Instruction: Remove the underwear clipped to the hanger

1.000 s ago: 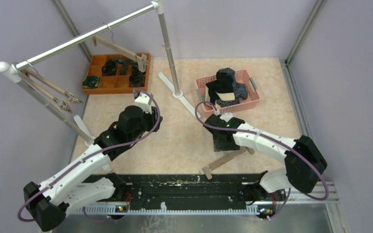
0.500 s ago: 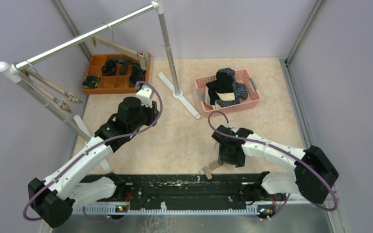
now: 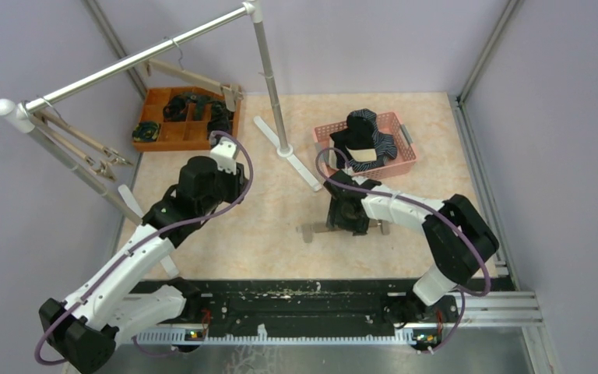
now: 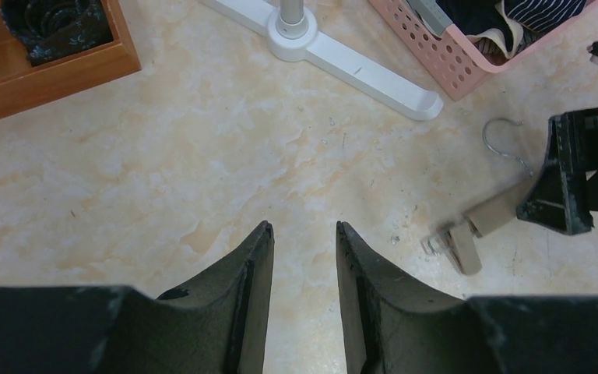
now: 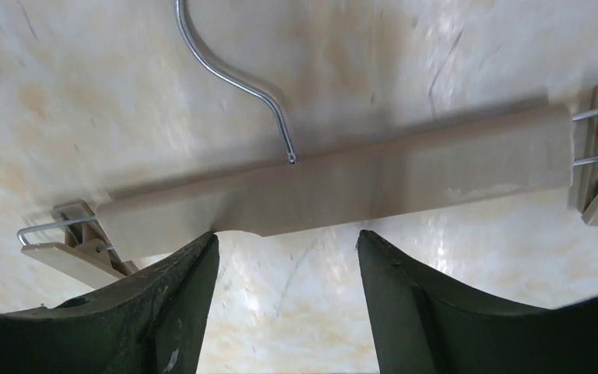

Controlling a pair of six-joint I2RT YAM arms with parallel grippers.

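Right end effector has moved the bare clip hanger from the counter's near edge to its middle; jaws now apart above it. Left end effector gapes, empty. Underwear sits in the pink basket, far-right corner: I judge this hanger not yet done.

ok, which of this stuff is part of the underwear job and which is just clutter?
Job: bare hanger; underwear piled in the pink basket; right pincer, open over the hanger.
Clutter: orange tray; socks in it; rack; spare hangers on its rail.
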